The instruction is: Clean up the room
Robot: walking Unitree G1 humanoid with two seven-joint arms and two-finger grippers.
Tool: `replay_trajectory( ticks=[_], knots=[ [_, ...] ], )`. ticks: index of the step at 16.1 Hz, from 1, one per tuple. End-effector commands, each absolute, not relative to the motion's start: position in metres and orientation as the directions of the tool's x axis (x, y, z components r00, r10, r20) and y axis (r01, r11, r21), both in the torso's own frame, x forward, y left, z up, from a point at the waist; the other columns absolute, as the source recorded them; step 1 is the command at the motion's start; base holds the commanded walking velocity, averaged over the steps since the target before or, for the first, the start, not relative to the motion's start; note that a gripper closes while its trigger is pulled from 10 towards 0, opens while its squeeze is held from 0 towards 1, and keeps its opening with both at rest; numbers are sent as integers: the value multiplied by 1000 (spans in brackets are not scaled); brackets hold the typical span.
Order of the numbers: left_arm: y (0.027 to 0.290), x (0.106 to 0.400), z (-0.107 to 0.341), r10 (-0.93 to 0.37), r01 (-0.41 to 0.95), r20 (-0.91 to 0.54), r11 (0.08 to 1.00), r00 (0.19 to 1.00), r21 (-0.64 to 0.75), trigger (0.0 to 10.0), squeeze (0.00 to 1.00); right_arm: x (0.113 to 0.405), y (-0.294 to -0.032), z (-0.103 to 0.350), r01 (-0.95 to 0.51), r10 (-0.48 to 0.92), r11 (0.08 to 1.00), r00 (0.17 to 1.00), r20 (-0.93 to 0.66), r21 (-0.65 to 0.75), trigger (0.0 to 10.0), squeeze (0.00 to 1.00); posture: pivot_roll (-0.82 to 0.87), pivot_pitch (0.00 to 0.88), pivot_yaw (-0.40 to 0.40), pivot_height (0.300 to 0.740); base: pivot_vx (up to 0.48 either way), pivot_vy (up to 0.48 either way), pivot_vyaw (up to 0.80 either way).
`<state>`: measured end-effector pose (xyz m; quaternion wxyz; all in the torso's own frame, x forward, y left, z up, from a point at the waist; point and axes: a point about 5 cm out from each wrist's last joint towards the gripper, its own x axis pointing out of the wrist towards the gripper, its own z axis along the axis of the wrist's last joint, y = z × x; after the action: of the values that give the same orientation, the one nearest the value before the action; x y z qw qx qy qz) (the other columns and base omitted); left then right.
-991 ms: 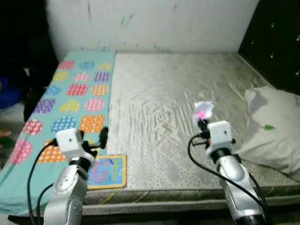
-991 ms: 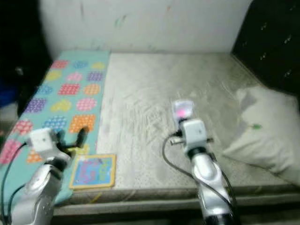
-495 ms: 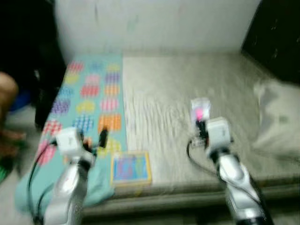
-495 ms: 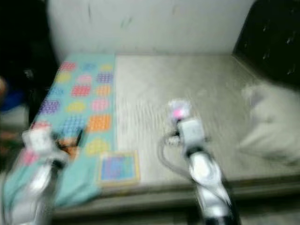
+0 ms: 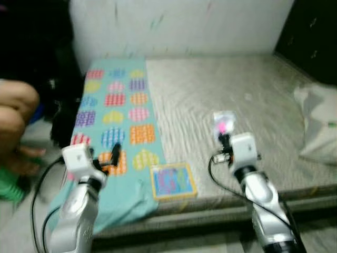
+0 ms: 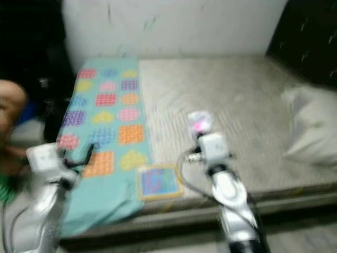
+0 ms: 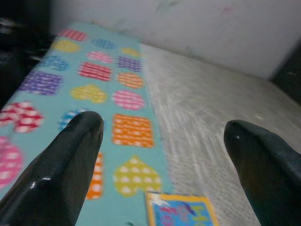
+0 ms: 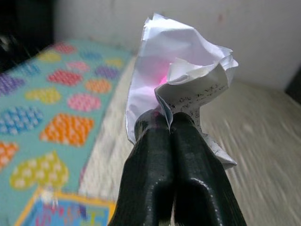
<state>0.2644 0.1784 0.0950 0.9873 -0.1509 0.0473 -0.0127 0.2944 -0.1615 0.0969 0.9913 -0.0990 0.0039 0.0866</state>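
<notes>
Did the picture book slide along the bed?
No. The picture book sits at the blanket's corner by the mattress edge as before; the camera turned.

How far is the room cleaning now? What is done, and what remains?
Done: nothing visibly put away. In hand: the right tool is shut on a crumpled paper, above the bed. Left: the book lies at the mattress edge; the left tool is open, holding nothing.

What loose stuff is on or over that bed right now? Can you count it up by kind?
Crumpled paper, pinched in the right end effector: 1
Picture book, near the bed's front edge: 1
Patterned blanket, along the bed's left side: 1
Pillow, at the right: 1
Total: 4
</notes>
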Motion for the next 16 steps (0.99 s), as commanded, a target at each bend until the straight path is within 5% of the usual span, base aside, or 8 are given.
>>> replay_trajectory(
  ticks=[1,4,8,16],
  knots=[
    [186,265,97,-17,-9,-90,962,996,-273,10000,0,297,-157,105,-180,185,965,983,8,-190,10000,0,-127,0,-24,740,0,480,0],
    [186,266,98,-14,-10,-87,962,996,-272,10000,0,298,-157,105,-178,184,965,983,9,-192,10000,0,-126,0,-26,740,0,480,0],
    [186,267,99,-11,-10,-74,963,997,-268,10000,0,299,-156,106,-183,190,960,982,16,-210,10000,0,-128,0,-25,740,0,0,0],
    [186,268,100,-13,-6,-73,966,997,-258,10000,0,298,-153,108,-191,206,948,978,34,-256,10000,0,-133,0,-24,740,0,0,762]
  ],
)
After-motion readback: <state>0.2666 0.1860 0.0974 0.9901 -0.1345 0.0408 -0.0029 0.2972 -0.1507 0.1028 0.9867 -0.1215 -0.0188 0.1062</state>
